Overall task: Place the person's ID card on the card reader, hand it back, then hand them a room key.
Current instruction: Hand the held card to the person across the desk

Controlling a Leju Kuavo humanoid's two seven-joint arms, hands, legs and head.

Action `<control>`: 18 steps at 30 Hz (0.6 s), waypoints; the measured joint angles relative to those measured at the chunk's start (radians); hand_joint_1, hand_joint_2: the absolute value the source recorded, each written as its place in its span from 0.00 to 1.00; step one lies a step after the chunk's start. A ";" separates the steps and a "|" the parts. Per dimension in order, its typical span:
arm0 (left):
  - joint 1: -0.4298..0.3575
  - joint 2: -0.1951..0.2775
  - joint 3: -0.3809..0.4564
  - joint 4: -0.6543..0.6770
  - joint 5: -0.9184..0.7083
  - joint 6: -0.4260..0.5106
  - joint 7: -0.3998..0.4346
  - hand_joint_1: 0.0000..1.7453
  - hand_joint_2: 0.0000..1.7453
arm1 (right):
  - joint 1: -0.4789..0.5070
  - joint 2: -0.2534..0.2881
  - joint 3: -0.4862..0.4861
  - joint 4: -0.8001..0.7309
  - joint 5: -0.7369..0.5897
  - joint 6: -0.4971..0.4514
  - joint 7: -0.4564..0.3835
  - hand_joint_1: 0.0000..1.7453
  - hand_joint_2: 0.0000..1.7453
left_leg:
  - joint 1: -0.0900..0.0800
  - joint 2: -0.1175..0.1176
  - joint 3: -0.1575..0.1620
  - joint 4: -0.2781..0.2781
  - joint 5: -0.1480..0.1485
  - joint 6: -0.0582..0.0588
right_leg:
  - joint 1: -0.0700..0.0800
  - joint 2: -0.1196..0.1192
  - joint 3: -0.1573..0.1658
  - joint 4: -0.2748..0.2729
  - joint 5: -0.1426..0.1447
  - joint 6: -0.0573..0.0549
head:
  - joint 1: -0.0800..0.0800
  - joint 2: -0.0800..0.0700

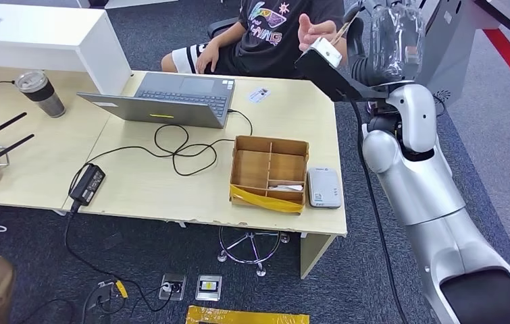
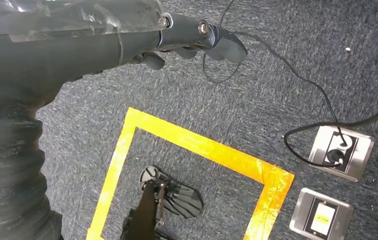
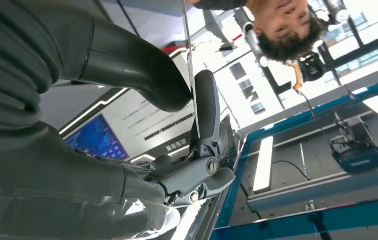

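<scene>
The right hand [image 1: 353,30] is raised high at the far right corner of the desk [image 1: 171,182], stretched toward a seated person [image 1: 272,34]. In the right wrist view a thin card [image 3: 189,65] stands edge-on, pinched between the thick thumb [image 3: 141,75] and a dark finger [image 3: 207,110]. In the head view the card [image 1: 344,28] shows as a pale sliver at the fingertips, and the person's raised hand [image 1: 316,30] is right beside it, perhaps touching it, though the view is too small to be sure.

Another small card [image 1: 259,94] lies flat on the desk near the far edge, just right of the open laptop [image 1: 171,98]. Nearer the front edge sits a cardboard tray [image 1: 269,174] split into compartments, with a light flat item in its front right section and yellow tape on its front wall. The grey card reader [image 1: 323,187] lies just beside the tray on its right. A black power brick [image 1: 88,183] and its looping cable [image 1: 177,145] lie left of the tray, and a tumbler [image 1: 41,93] stands far left.

The left hand [image 2: 197,42] hangs over blue carpet [image 2: 277,70] marked with yellow tape [image 2: 202,145], its fingers curled in loosely and holding nothing.
</scene>
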 joint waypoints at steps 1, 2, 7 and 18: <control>-0.002 -0.001 -0.002 0.000 -0.002 -0.001 0.000 0.00 1.00 | -0.012 0.004 0.001 0.028 0.021 -0.001 0.010 1.00 1.00 | 0.000 0.000 0.000 0.000 0.000 0.000 | 0.000 0.000 0.000 0.000 0.000 0.000 | 0.000 0.000; -0.004 -0.002 -0.004 0.000 -0.005 -0.002 0.000 0.00 1.00 | -0.027 0.009 0.001 0.059 0.043 -0.002 0.020 1.00 1.00 | 0.000 0.000 0.000 0.000 0.000 0.000 | 0.000 0.000 0.000 0.000 0.000 0.000 | 0.000 0.000; -0.011 -0.007 -0.012 0.000 -0.007 -0.002 0.003 0.00 1.00 | -0.084 0.023 0.003 0.202 0.114 0.014 0.062 1.00 1.00 | 0.000 0.000 0.000 0.000 0.000 0.000 | 0.000 0.000 0.000 0.000 0.000 0.000 | 0.000 0.000; 0.001 -0.008 -0.012 0.000 0.018 -0.002 0.003 0.00 1.00 | -0.119 0.025 0.016 0.376 0.185 0.091 0.140 1.00 1.00 | 0.000 0.000 0.000 0.000 0.000 0.000 | 0.000 -0.001 0.000 0.000 0.000 0.000 | 0.000 0.000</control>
